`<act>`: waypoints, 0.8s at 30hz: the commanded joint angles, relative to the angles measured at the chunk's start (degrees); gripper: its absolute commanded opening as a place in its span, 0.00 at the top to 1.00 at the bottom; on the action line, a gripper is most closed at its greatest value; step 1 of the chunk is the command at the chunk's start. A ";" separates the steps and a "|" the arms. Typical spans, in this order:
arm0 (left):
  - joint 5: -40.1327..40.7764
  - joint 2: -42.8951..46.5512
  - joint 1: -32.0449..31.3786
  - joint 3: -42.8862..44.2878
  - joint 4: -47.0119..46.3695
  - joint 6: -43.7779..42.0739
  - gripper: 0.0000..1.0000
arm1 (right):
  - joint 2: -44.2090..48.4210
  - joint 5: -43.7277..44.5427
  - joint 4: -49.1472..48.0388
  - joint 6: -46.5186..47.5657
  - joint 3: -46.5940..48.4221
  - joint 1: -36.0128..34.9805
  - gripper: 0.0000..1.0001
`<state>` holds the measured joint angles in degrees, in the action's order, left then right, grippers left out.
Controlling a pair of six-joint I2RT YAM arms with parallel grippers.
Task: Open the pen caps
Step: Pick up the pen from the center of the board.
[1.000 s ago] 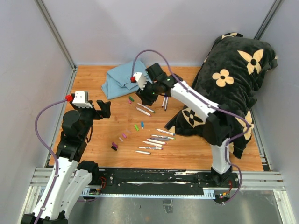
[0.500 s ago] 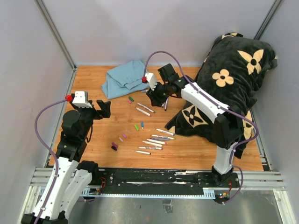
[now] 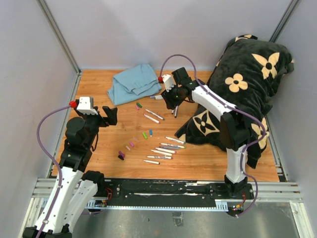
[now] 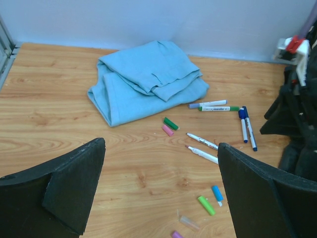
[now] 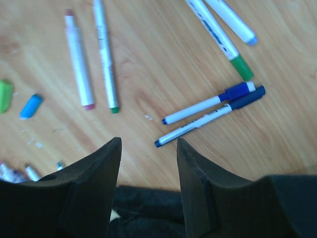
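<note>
The right claw (image 5: 148,145) hangs part-spread and empty over the table (image 5: 148,59), just short of two pens (image 5: 195,108) with their blue pen caps (image 5: 240,91) on; others lie loose nearby. The left claw (image 4: 161,147) stands wide open, holding nothing. Those caps look light, hard and slick. I'd pinch one squarely across its sides, with the barrel held firm.

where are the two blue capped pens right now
The blue-capped pens lie side by side on the table, just beyond the right hand in its wrist view, next to the green-capped pen.
</note>
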<state>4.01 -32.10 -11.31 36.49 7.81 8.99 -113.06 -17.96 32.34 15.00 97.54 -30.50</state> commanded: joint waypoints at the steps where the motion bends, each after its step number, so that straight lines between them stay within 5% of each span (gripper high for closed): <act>1: -0.25 0.10 0.32 -0.22 -1.84 -0.91 0.01 | -5.88 8.38 -1.75 -10.09 2.78 2.16 0.50; 8: -0.20 -0.16 0.35 -0.34 -1.89 -0.91 0.01 | -9.10 15.35 -2.93 -16.11 3.06 2.58 0.53; 24: -0.36 -0.25 0.33 -0.36 -1.88 -1.00 0.01 | -13.08 10.87 -3.25 -18.95 3.04 4.84 0.68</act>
<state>3.92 -32.42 -11.31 36.49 7.81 8.99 -125.27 -6.00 29.41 -2.42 99.22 -26.24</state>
